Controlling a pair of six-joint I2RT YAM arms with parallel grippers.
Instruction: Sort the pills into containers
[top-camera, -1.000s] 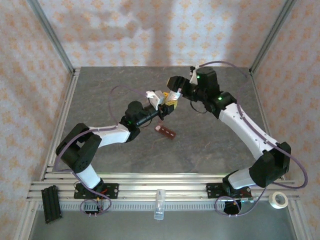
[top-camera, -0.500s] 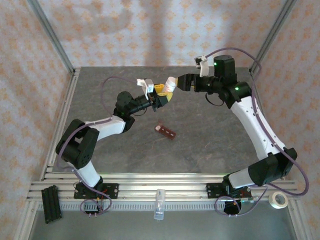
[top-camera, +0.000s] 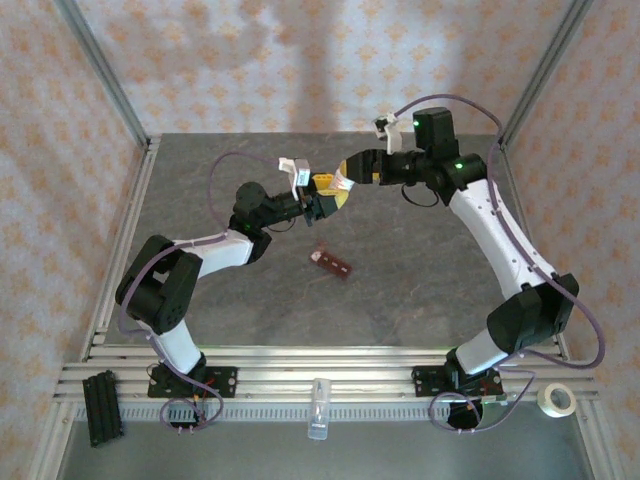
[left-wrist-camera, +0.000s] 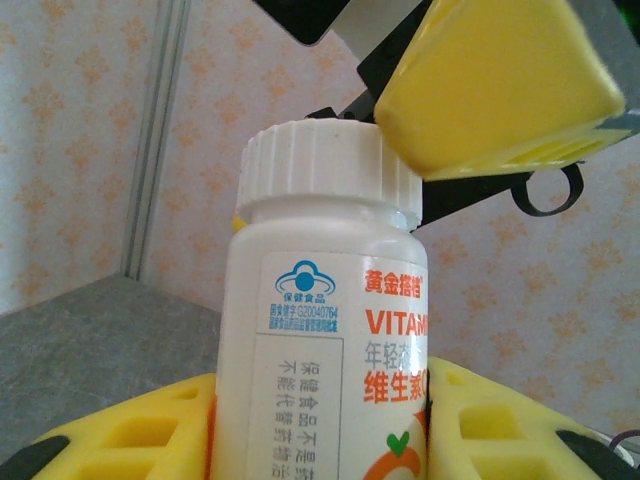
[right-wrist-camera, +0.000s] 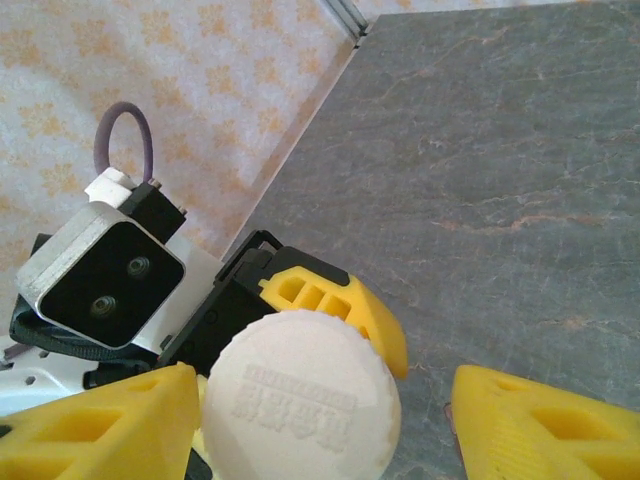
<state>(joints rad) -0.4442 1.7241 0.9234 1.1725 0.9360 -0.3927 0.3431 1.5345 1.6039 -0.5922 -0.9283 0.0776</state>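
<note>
The left tool (top-camera: 328, 195) is clamped on the white pill bottle (left-wrist-camera: 320, 340) above the tabletop (top-camera: 420, 280), the right tool (top-camera: 352, 170) straddles its cap (right-wrist-camera: 300, 400) with fingers apart, and the reddish-brown containers (top-camera: 333, 264) lie flat on the tabletop between the arms.

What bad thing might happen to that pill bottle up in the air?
The left hand holds the vitamin bottle above the table; a slip would drop it. The right hand sits off-centre around the cap, so it may grab crookedly. Once opened, pills might spill past the small containers.
</note>
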